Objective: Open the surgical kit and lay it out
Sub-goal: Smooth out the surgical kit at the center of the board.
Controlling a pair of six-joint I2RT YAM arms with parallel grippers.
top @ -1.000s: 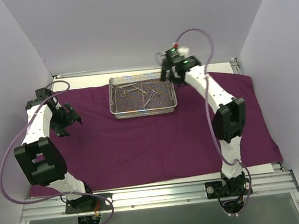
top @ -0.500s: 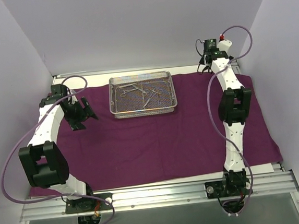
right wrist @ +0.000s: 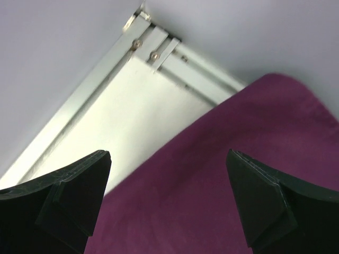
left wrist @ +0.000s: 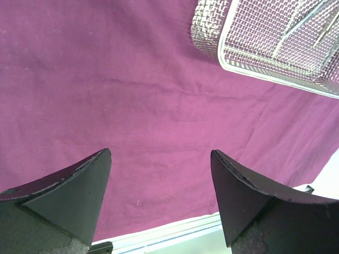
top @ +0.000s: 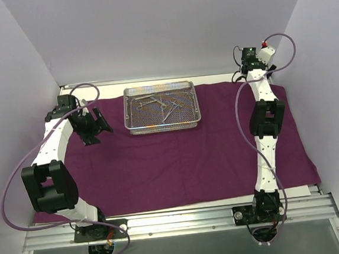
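The dark purple cloth wrap is already lying open and flat, with the wire-mesh tray sitting uncovered on its far part, so the unwrapping looks done. The steel scissors and forceps are still lying loosely together inside the tray, so, as I judge it, setting them out on the cloth is the part that is remaining. The left gripper is hovering just to the left of the tray with its fingers spread and nothing between them. The right gripper is hanging well to the right of the tray, over the cloth's far corner and the bare white table, likewise spread and empty. Against a second ago, the right arm is no longer reaching over the tray's right edge, having swung out and straightened, while the left gripper is sitting closer to the tray; tray and instruments are keeping their places.
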